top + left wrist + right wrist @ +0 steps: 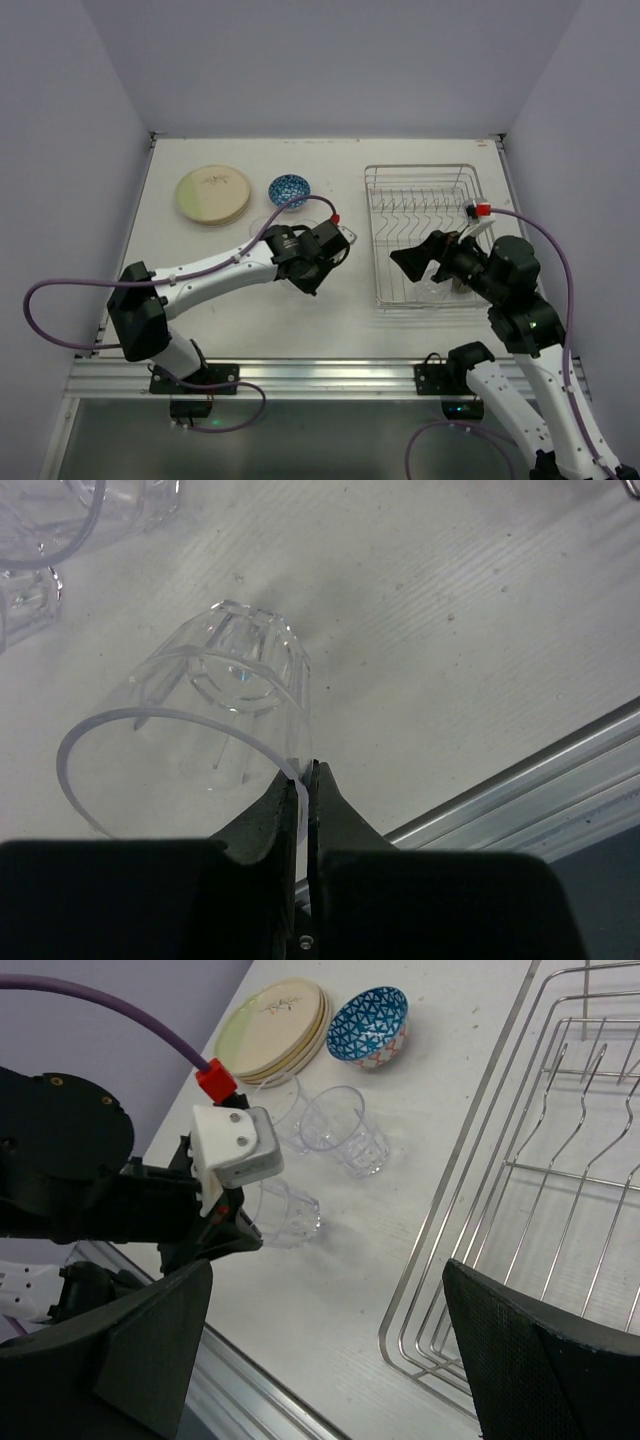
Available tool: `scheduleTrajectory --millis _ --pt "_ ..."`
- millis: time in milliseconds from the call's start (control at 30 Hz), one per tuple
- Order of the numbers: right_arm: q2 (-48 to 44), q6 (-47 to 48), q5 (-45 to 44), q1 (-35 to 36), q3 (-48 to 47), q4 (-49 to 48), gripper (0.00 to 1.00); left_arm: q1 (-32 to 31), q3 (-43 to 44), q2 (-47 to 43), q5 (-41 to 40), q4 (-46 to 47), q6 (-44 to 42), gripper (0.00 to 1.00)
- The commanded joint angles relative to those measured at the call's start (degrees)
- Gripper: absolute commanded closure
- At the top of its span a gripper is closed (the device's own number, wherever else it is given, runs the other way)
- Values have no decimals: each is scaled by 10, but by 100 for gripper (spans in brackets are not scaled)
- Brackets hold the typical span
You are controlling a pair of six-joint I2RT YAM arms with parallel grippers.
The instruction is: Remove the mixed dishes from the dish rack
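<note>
The dish rack (427, 235) is a silver wire rack at the right; its tines and front corner show in the right wrist view (560, 1190). Cream plates (213, 194) (275, 1028) are stacked at the back left, with the blue-patterned bowl (289, 189) (369, 1026) beside them. My left gripper (303, 780) (225, 1230) is shut on the rim of a clear glass (225, 695) (285, 1212), which is tilted low over the table left of the rack. My right gripper (425, 265) (330, 1350) hangs open over the rack's front left corner, holding nothing.
Two more clear glasses (345, 1130) (285, 1110) stand upright on the table between the plates and the held glass. The table's metal front rail (520, 790) runs close by the left gripper. White walls close in the table on three sides.
</note>
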State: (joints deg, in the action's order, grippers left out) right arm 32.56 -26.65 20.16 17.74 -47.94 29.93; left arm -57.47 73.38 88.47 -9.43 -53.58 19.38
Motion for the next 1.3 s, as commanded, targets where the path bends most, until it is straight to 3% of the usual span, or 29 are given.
scheduleTrajectory --millis 0,433,567,733,800,833,933,967,1167,1267 --pt "-13 22 -14 1 -29 29 1 -15 51 52 -42 -20 -9 100" --pt "-49 41 -20 1 -48 79 1 -28 91 160 -53 -24 -46 97" --pt "-50 48 -22 1 -37 79 1 -28 95 159 -40 -16 -49 79" --pt "-34 52 -26 1 -30 78 1 -28 98 145 -35 -10 -49 63" --pt "-31 49 -49 1 -32 80 1 -28 102 136 -44 -10 -43 48" --pt "-31 49 -62 1 -35 84 1 -28 104 125 -65 -12 -39 35" --pt "-35 41 -116 1 -37 91 1 -28 106 100 -96 -1 -26 20" --pt "-36 36 -135 1 -38 100 1 -28 106 75 -100 5 -23 0" --pt "14 22 -286 1 -46 158 1 -3 48 -61 -78 115 -25 0" --pt "59 0 -345 1 -51 178 1 52 -3 -149 -99 172 7 0"
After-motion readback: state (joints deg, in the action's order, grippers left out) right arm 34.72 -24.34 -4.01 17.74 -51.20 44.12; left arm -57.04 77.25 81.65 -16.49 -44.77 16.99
